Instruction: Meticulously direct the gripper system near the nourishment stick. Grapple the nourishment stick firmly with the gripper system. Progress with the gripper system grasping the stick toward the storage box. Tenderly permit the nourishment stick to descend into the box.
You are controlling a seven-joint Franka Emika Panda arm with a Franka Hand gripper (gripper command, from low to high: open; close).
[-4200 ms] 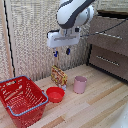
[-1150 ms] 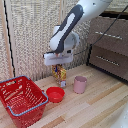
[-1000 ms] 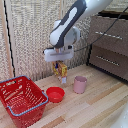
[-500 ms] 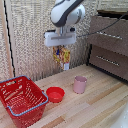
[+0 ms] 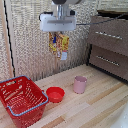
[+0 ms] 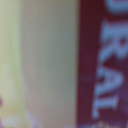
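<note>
The tool [image 5: 58, 33] hung high above the table [image 5: 95, 102], toward the far side of the scene, with the nourishment stick [image 5: 58, 43] dangling from its underside. The yellow-orange packet hung roughly upright, clear of everything below it, so the tool was judged to be clenched on the packet's upper edge, though the fingers themselves were too small and blurred to make out. The wrist view supported this: it was filled edge to edge with blurred packaging, a pale yellow band beside a dark red panel carrying large white letters [image 6: 107, 75], which meant the packet sat right up against that camera.

On the table, the storage box [image 5: 22, 97] stood at the near left of the exterior view, open at the top, its blue-grey handle [image 5: 31, 107] lying along the rim. A small red bowl [image 5: 55, 94] sat just to the right of it, and a pink cup [image 5: 80, 84] stood further right, apart from the bowl. A dark wooden drawer unit [image 5: 107, 42] occupied the far right.

The grasp and the lift looked complete, and the step in hand was the carry toward the box. The packet was well apart from the box, above and to its right and farther back. The next move would call for travelling left and nearer until the packet hung over the box's open middle, passing over the bowl, then lowering it inside the rim before letting go.
</note>
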